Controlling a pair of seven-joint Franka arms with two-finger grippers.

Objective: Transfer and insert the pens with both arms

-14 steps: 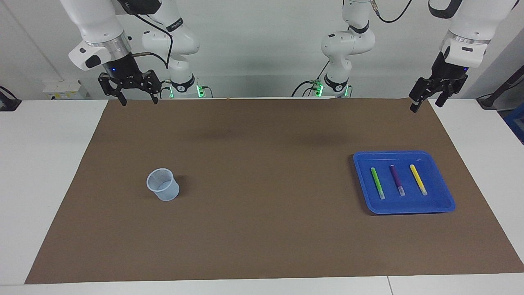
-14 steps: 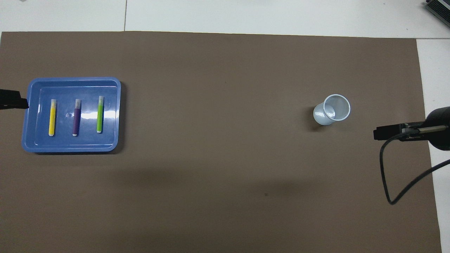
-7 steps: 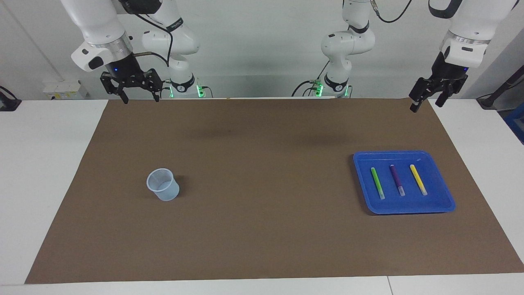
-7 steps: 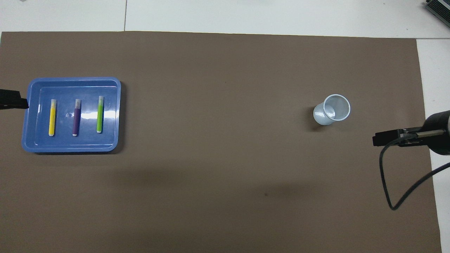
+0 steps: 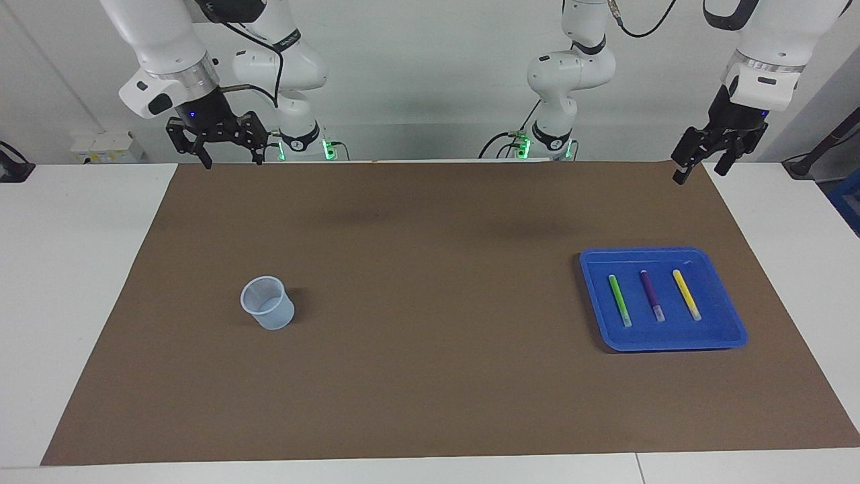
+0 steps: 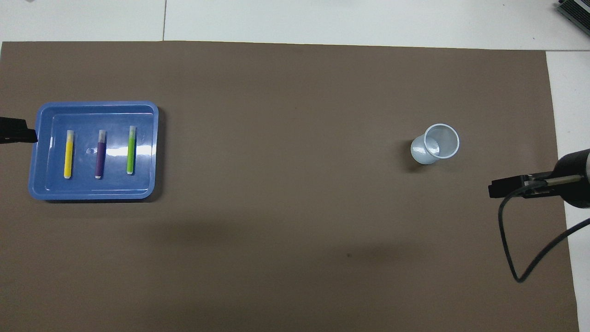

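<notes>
Three pens lie side by side in a blue tray toward the left arm's end of the table: green, purple and yellow. They also show in the overhead view: green, purple, yellow. My left gripper is open and empty, up in the air over the mat's corner at the robots' edge; its tip shows beside the tray. My right gripper is open and empty, raised over the mat's other corner at the robots' edge.
A pale translucent cup stands upright on the brown mat toward the right arm's end, also in the overhead view. Two smaller white arms with green-lit bases stand at the robots' edge. A black cable hangs from the right wrist.
My right gripper has shifted a little sideways at the same height. The left gripper, pens, tray and cup have not moved.
</notes>
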